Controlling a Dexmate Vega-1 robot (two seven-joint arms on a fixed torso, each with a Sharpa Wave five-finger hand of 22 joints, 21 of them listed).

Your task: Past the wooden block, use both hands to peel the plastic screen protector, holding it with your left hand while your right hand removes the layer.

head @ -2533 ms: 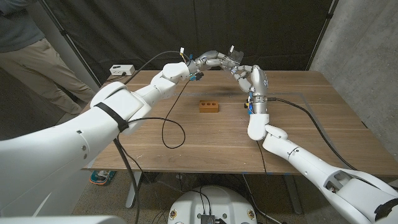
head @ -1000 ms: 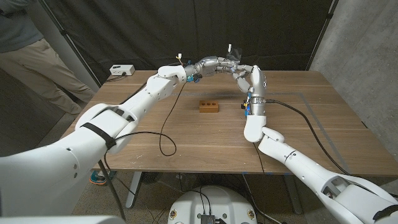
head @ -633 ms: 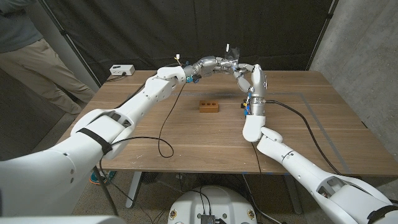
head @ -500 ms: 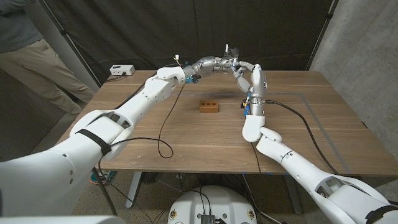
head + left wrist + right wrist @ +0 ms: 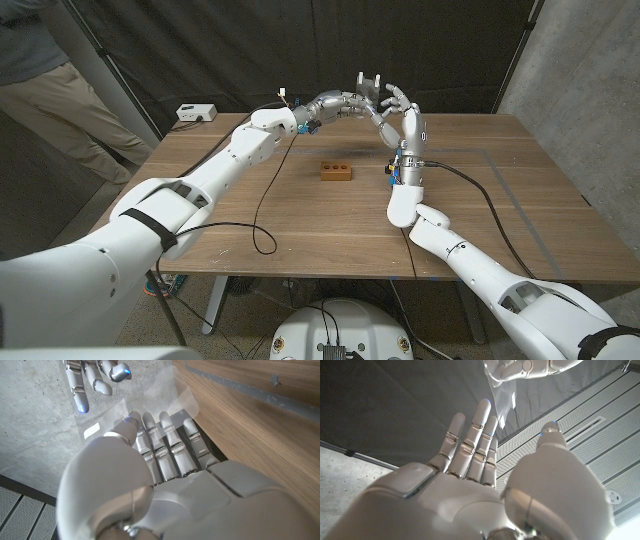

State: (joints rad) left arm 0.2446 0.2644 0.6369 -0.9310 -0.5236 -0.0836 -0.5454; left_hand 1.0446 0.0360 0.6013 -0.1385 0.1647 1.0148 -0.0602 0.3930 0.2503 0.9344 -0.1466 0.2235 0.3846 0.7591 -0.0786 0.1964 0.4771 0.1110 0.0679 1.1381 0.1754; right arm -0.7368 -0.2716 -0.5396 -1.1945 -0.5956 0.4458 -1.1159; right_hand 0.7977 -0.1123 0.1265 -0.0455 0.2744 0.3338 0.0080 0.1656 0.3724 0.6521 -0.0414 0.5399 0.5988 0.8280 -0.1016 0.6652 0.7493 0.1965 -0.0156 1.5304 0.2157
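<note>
The brown wooden desk [image 5: 300, 215] carries everything, with a black curtain hung behind it and a grey concrete wall to the robot's right. A person in tan trousers [image 5: 60, 100] stands off the desk's far left corner.

Both white arms reach far forward over the desk and meet above its far edge. The left arm stretches almost straight from the lower left corner of the head view, a black cable hanging from it and looping on the desk top. The right arm comes in from the lower right, bends at the elbow near the desk's middle, and its forearm stands nearly upright.

The left hand [image 5: 345, 100] is raised off the desk, and holds the clear, thin plastic screen protector [image 5: 145, 405]. In the left wrist view the sheet lies across the straight fingers [image 5: 167, 442], with the thumb pressed onto its near face. In the head view the protector shows at the left hand's tips, in the air past the block.

The right hand [image 5: 405, 112] stands upright just beside the left hand, palm toward it, fingers partly open and holding nothing; its fingertips sit close to the sheet's edge.

A small brown rectangular wooden block [image 5: 336, 169] with dark holes in its top lies on the desk nearer the robot than the hands. A small white box [image 5: 195, 113] sits at the desk's far left edge.
</note>
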